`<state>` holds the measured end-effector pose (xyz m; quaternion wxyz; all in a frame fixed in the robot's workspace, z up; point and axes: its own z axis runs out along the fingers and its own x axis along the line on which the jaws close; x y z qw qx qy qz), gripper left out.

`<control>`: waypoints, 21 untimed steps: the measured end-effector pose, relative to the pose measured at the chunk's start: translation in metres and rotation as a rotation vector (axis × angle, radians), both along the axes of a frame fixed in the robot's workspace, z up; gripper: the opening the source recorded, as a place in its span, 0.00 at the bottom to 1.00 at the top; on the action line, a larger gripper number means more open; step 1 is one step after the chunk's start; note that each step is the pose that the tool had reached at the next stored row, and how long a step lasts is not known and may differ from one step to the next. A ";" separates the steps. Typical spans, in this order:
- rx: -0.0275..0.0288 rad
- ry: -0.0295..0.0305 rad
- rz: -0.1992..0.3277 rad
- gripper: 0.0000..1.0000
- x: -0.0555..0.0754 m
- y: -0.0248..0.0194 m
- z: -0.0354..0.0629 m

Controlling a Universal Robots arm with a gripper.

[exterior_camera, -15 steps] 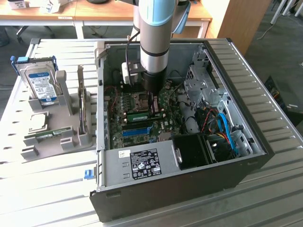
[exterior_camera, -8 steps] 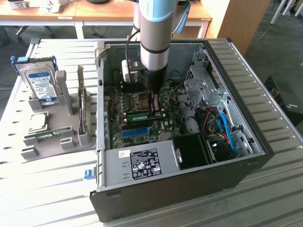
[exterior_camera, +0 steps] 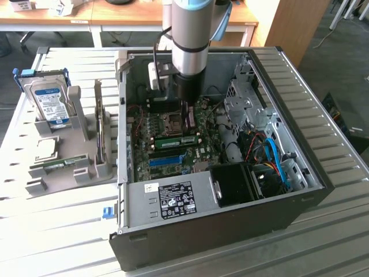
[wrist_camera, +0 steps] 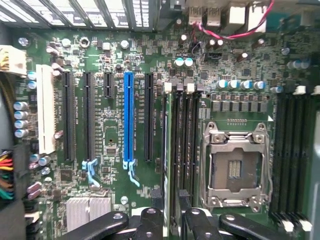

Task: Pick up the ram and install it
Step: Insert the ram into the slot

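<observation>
Between the fingers (wrist_camera: 151, 217) of the gripper (wrist_camera: 170, 207), the ram (wrist_camera: 170, 140) stands on edge in a black memory slot of the motherboard (wrist_camera: 110, 115), running straight away from the fingertips.

Finger state: parted, with one finger to each side of the stick's near end. A narrow dark gap shows on both sides, and nothing is gripped.

More black memory slots (wrist_camera: 187, 145) lie just beyond one finger, with the open CPU socket (wrist_camera: 235, 167) further out on that side. Beyond the other finger come a black expansion slot (wrist_camera: 148, 117), then the blue slot (wrist_camera: 128, 120).

The exterior view shows the arm standing down inside the open computer case (exterior_camera: 230, 231). Well apart from the fingers, outside the case at the exterior view's left, a second green stick (exterior_camera: 57, 164) lies in a grey holder (exterior_camera: 86, 167), near a hard drive (exterior_camera: 49, 99).
</observation>
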<state>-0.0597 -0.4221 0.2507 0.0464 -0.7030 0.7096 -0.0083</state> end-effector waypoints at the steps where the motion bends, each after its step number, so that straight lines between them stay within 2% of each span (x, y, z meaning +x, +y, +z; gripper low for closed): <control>1: -0.0001 0.0002 0.000 0.25 0.000 0.0000 0.0024; 21: -0.0002 0.0008 0.000 0.25 0.000 0.0000 0.0465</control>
